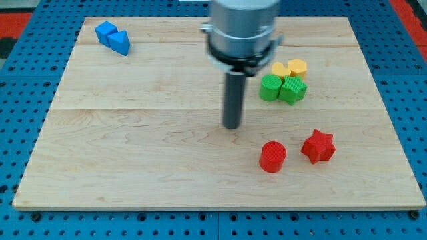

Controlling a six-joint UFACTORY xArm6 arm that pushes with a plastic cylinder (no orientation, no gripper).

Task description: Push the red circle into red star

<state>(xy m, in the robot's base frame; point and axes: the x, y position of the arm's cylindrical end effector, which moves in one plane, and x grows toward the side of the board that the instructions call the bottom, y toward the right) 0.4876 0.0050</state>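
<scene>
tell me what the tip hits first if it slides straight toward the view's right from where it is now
Probably nothing: my tip would pass above the red circle and red star, below the green blocks. Depth is uncertain.

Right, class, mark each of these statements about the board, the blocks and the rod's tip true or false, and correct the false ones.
1. The red circle touches the red star. False: a narrow strip of board shows between them.
2. My tip is to the upper left of the red circle, apart from it. True.
3. The two blue blocks sit near the view's bottom right corner. False: they sit near the top left corner.
4. The green blocks lie just below the yellow blocks, in one cluster. True.
5. The red star lies to the view's right of the red circle. True.
</scene>
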